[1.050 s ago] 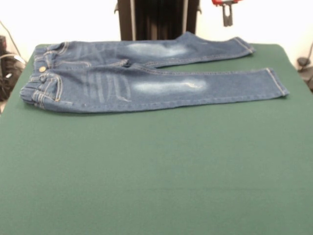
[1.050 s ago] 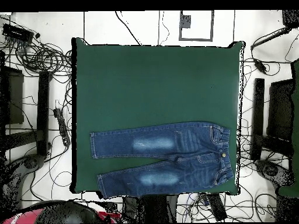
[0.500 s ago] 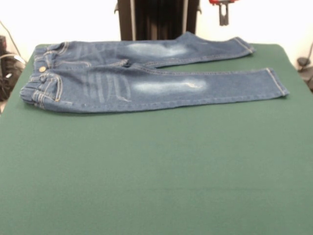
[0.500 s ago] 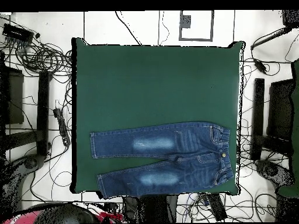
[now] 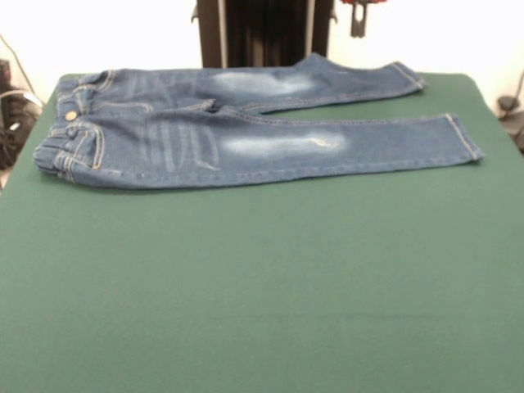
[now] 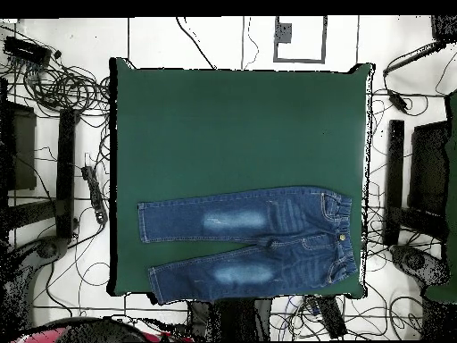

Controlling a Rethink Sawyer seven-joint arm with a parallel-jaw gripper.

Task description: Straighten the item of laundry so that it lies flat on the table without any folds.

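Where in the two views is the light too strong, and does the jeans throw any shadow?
Front view: the wall behind the table is washed out white; the jeans show only a thin dark line under their near edge. Overhead view: the floor is blown white; the jeans throw no clear shadow.

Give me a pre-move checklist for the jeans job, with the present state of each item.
1. Jeans spread out, both legs extended: ok.
2. No folds left: cannot tell; the waistband looks slightly bunched in the front view.
3. Jeans fully on the table: cannot tell; in the overhead view the lower leg lies near the table's edge.
4. Tool clear of the fabric: ok, it sits high at the top edge.
5. Tool open or shut: shut.
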